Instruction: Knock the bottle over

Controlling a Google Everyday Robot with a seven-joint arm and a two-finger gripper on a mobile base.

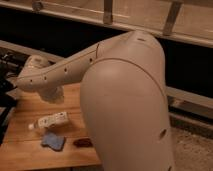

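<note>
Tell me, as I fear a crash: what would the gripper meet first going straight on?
The gripper, below the arm's bend, points down. It would likely meet the bottle lying on its side, or the wooden table just behind it; depth is unclear.

A cream-white robot arm (100, 65) fills the frame above a honey-coloured wooden table (20, 150). Its gripper (52, 95), at nine o'clock, is the same pale cream. At seven o'clock lie a white bottle (51, 120) with faint grey label markings, a blue cloth (53, 142) and a dark reddish-brown object (83, 143).
</note>
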